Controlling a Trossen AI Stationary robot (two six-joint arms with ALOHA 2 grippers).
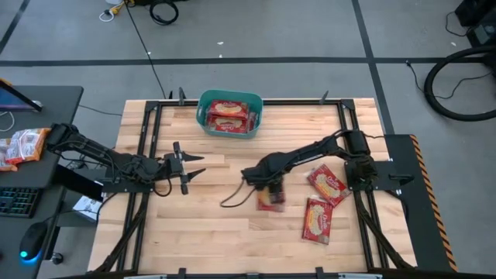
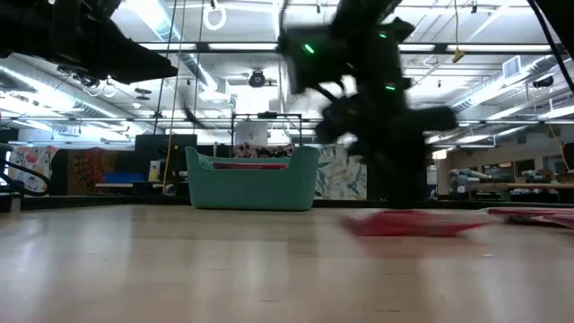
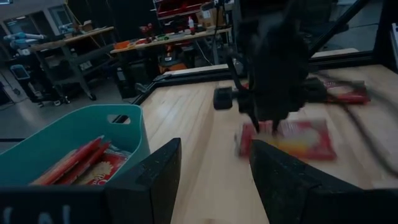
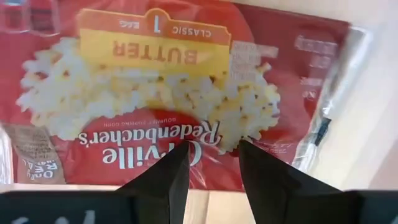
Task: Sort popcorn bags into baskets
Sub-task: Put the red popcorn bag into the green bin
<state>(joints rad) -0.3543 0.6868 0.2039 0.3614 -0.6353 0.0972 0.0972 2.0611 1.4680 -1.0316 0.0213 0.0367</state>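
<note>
A red popcorn bag (image 1: 271, 200) with a cream-yellow picture lies flat on the wood table (image 1: 217, 225), right of centre. My right gripper (image 1: 267, 188) is right over it, fingers pointing down. In the right wrist view the gripper (image 4: 213, 149) is open with a narrow gap, its tips over the bag (image 4: 155, 93) near one long edge. Two more bags (image 1: 327, 184) (image 1: 318, 219) lie flat to the right. The teal basket (image 1: 203, 108) at the far edge holds several bags (image 1: 229, 112). My left gripper (image 1: 203, 165) hovers open, left of centre, touching nothing. My right gripper slides the bag along the table, pointing down, with its fingertips (image 4: 177, 165) over the bag's printed face near a long edge (image 4: 211, 177). The tips touch the wrapper. The bag (image 2: 408, 224) lies flat on the table.
Black frame rails (image 1: 147, 139) run along the table's left and right sides. A dark cable (image 1: 231, 200) loops beside the right gripper. Orange-white packets (image 1: 23, 145) and a keyboard (image 1: 15, 201) sit on a side desk at the left. Bare wood lies near the front edge.
</note>
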